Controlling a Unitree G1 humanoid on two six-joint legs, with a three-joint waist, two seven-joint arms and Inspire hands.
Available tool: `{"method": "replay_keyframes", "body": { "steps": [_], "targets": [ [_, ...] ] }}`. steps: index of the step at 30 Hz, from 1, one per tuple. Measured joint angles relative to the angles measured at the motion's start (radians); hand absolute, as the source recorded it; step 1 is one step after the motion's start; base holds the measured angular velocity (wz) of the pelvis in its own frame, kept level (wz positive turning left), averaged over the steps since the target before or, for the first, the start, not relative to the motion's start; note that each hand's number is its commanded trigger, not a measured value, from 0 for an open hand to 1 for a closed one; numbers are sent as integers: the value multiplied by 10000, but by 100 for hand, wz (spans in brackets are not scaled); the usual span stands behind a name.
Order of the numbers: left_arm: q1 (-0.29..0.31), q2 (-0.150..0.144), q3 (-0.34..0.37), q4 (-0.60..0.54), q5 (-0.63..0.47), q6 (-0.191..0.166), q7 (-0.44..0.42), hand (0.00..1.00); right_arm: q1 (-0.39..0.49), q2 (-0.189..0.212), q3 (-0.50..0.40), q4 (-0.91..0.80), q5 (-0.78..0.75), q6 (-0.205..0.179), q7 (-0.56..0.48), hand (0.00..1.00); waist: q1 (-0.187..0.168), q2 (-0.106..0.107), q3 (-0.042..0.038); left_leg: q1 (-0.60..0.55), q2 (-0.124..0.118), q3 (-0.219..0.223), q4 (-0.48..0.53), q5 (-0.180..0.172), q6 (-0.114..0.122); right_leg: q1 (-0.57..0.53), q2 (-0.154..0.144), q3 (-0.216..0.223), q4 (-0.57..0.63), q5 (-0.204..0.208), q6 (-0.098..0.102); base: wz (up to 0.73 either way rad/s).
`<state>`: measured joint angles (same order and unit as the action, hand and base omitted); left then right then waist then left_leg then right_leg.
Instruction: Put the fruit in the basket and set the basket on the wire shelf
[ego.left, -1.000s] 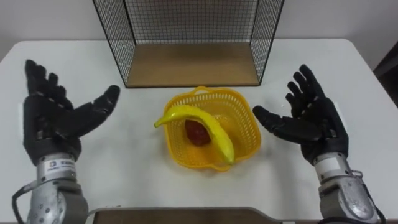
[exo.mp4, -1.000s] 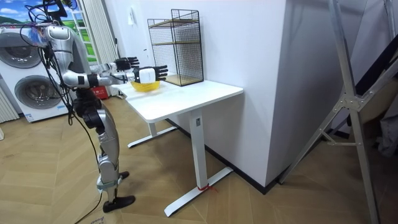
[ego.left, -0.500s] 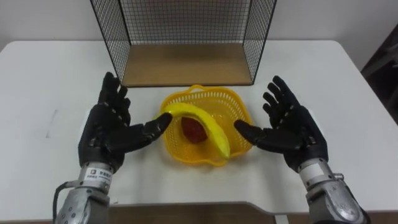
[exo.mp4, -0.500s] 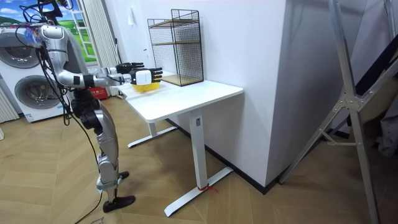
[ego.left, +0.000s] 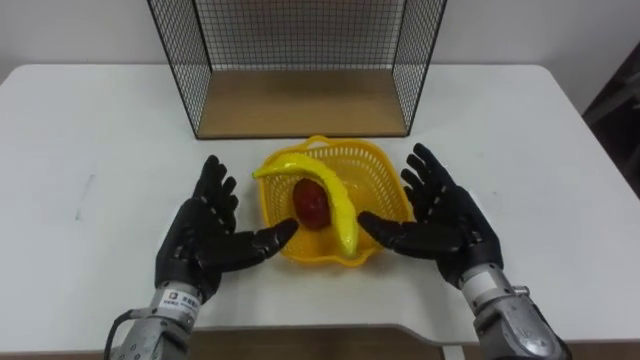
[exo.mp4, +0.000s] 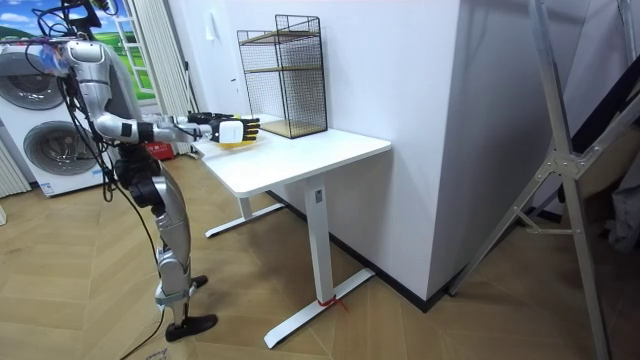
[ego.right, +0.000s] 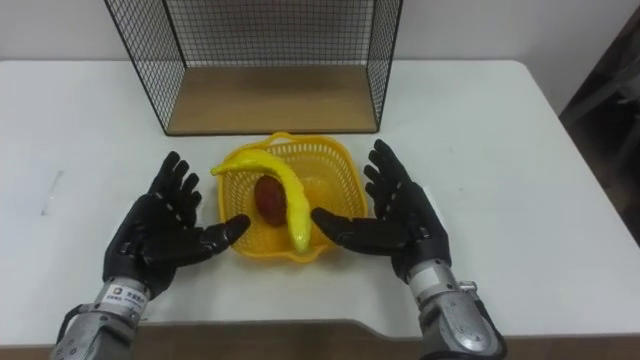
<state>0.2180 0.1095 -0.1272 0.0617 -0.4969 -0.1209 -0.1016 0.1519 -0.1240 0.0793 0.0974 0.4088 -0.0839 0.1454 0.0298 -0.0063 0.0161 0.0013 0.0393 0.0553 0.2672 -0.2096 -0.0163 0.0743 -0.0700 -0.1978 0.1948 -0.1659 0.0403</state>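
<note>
Fruit lies in the yellow plastic mesh basket (ego.left: 378, 182): a long yellow banana (ego.left: 338, 200) draped over a dark red round fruit (ego.left: 312, 203). The basket stands on the white table (ego.left: 90, 130), just in front of the black wire shelf with a wooden floor (ego.left: 300, 105). The black left hand (ego.left: 205, 245) and right hand (ego.left: 445, 225) flank the basket with palms turned inward. Their fingers are spread and straight and they hold nothing. The thumbs reach its near wall, perhaps touching. In the room view the robot stands at the table's end, arms stretched over it.
</note>
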Motion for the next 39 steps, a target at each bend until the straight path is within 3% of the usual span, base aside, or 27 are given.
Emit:
{"method": "replay_keyframes", "body": {
  "steps": [15,32,39],
  "targets": [
    [0,12,-154,3,-13,407,-343,0,-157,52,179,96,11,1,-13,0,-14,-79,24,-10,-2,2,-12,0,0,-2,3,-1,-87,-2,2,0],
    [-1,-67,-397,6,-41,417,-346,0,-379,167,537,525,194,-1,41,0,-94,-120,21,94,-1,-2,37,-4,-2,129,3,5,-79,-1,1,0],
    [-2,-102,-936,3,-43,409,-316,0,-380,193,921,642,514,-2,104,0,-231,-112,22,70,-2,-2,-12,-3,-2,111,9,-1,-116,-3,3,0]
  ]
}}
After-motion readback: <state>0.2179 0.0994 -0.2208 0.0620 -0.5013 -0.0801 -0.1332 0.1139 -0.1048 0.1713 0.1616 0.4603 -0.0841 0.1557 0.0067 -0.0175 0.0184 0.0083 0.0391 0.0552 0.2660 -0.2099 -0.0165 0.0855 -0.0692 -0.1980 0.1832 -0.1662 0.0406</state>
